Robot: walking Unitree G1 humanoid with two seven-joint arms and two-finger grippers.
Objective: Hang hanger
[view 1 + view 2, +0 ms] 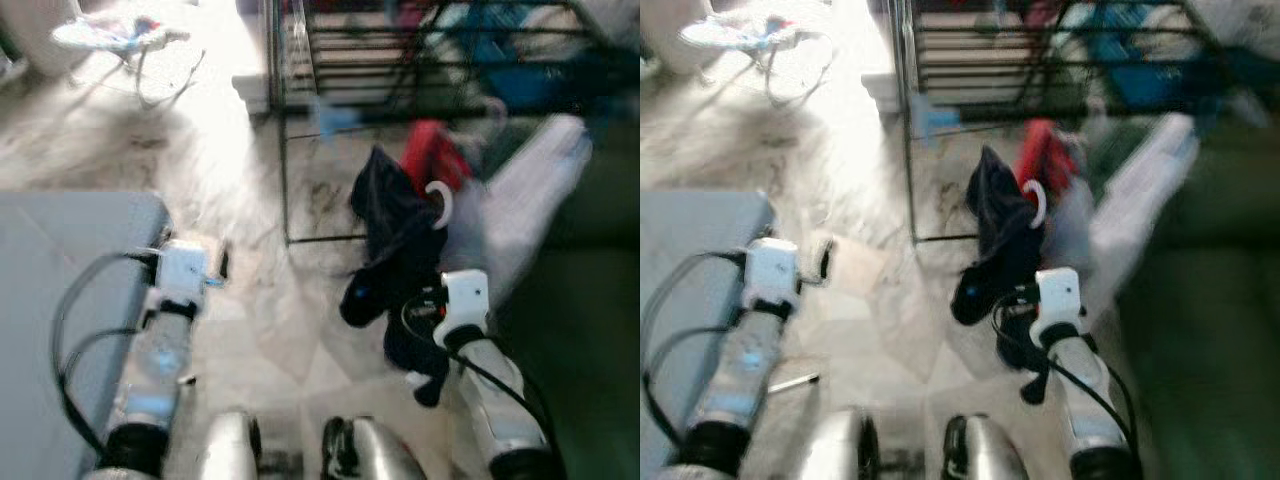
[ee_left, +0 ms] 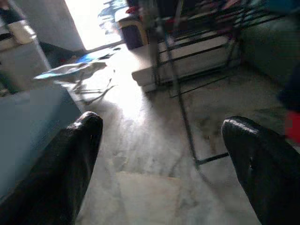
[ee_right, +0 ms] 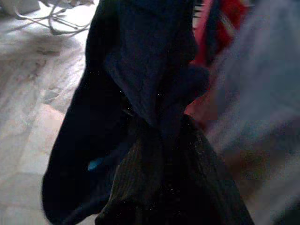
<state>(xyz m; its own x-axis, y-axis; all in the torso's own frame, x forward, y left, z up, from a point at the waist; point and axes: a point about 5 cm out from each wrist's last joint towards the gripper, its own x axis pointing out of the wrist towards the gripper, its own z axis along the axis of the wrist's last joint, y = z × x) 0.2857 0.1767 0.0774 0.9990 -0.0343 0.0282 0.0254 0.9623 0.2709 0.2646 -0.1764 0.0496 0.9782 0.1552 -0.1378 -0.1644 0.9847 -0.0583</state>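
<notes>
A dark navy garment (image 1: 388, 215) hangs bunched on a hanger whose white hook (image 1: 441, 203) curls out at its top right. My right gripper (image 3: 154, 187) is shut on the garment's dark cloth, holding it up above the marble floor; the cloth hides the fingertips. The black metal drying rack (image 1: 284, 130) stands just beyond, with a red garment (image 1: 436, 150) hanging behind the dark one. My left gripper (image 2: 161, 159) is held out low on the left, open, with nothing between its fingers (image 2: 70, 164). The views are blurred.
A grey padded surface (image 1: 60, 260) lies close on my left. On the right there is a dark green sofa (image 1: 590, 300) with a pale cloth (image 1: 530, 200) draped by it. A small folding stand (image 1: 115, 35) sits far left in bright light.
</notes>
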